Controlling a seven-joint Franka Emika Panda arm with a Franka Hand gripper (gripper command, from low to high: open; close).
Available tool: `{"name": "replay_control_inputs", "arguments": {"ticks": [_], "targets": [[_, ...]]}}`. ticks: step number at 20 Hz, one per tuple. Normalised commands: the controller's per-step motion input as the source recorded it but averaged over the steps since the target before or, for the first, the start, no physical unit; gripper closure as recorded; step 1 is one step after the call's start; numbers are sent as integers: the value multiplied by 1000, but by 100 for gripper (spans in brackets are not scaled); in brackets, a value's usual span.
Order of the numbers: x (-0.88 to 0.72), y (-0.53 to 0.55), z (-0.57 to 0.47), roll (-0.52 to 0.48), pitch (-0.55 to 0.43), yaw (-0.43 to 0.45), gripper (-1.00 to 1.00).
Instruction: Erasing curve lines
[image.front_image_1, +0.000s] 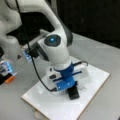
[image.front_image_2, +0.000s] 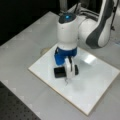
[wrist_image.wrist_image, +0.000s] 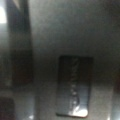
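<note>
Curve lines (image.front_image_2: 66, 81) are showing as a faint dark squiggle on the white board (image.front_image_2: 100, 82), just beside the black eraser block (image.front_image_1: 73, 93) that the gripper (image.front_image_1: 67, 86) is pressing down, toward a front view's bottom; jaws' state cannot be told.

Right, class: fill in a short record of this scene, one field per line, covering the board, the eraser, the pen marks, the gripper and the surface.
Board: white board lying flat on the grey table
Eraser: black eraser block on the board, under the blue mount in both front views
Marks: faint remnant of the curve lines beside the eraser
Gripper: gripper down at the eraser; fingers hidden by the mount
Wrist view: dark rectangle on grey, details unclear
</note>
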Motion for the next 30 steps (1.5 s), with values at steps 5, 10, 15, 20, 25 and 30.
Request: {"name": "replay_control_inputs", "arguments": {"ticks": [5,10,15,20,25,30], "targets": [[151,180,-95,86,43,-199,100],[200,224,-97,86,39,-216,100],[151,171,-104,75,18,-202,100],[163,163,-105,56,20,-167,100],[206,214,-101,52,21,-190,100],[210,245,-99,34,26,-204,100]]}}
